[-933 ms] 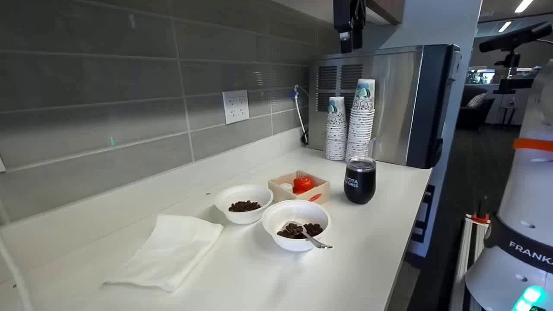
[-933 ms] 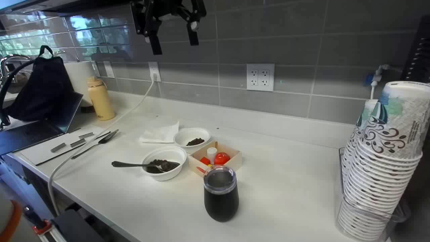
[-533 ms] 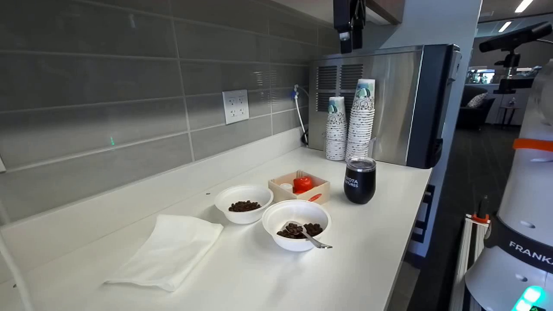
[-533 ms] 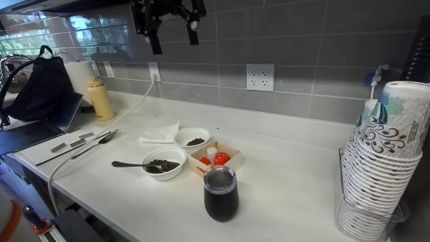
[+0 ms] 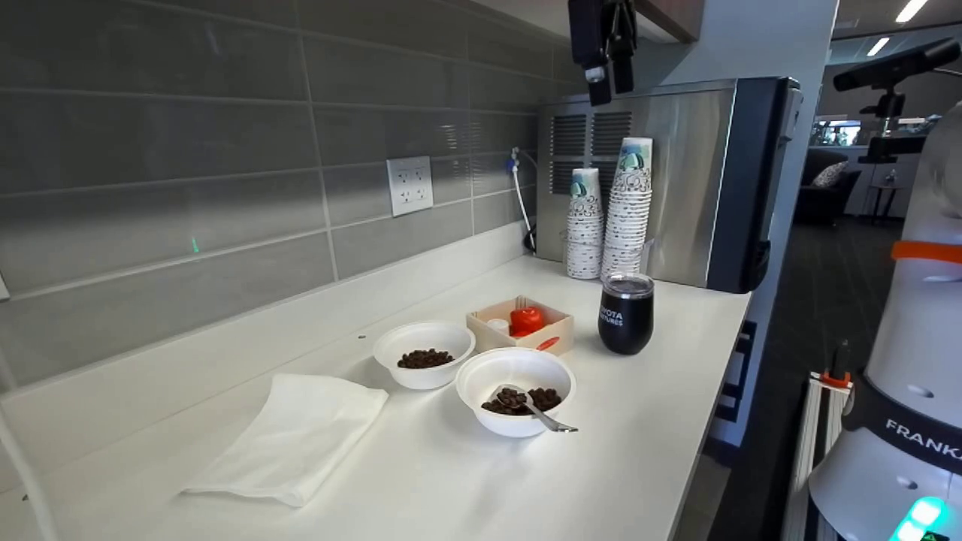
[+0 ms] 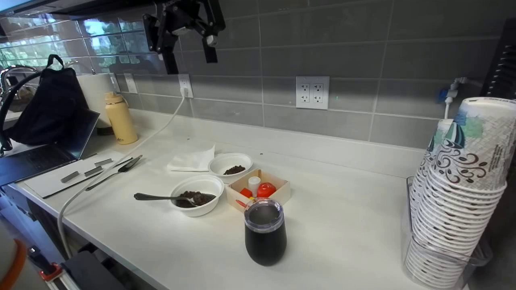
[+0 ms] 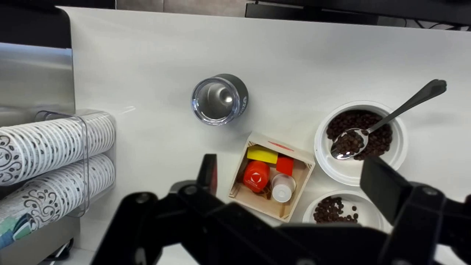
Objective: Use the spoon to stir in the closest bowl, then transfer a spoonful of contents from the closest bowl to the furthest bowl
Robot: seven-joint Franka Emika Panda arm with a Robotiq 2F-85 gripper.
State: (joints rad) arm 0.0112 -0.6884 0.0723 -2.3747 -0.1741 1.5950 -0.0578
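My gripper (image 6: 190, 63) hangs high over the counter, its jaws wide apart and nothing between them. In the wrist view the wooden box and parts of both bowls appear below the open gripper (image 7: 290, 162). The closest bowl (image 5: 511, 428) is white and holds dark brown beans (image 7: 379, 141). A silvery spoon (image 7: 408, 103) rests in it, its bean-filled head on the heap and its handle sticking out over the rim. Just behind stands the furthest bowl (image 6: 221, 161), also white, with a smaller heap of beans (image 7: 327, 211); my gripper hides part of it in the wrist view.
A small wooden box (image 6: 282, 191) with red and white items sits beside both bowls. Near it stands a black tumbler (image 5: 626, 319). Stacked paper cups (image 5: 627, 218) are at the steel machine (image 5: 684, 180). A white napkin (image 5: 301, 436), a cable (image 6: 133, 151) and a fork (image 6: 125, 167) lie on the counter.
My gripper has shifted left and slightly down in both exterior views during the last half second, its jaws still open. The bowls and spoon have not moved.
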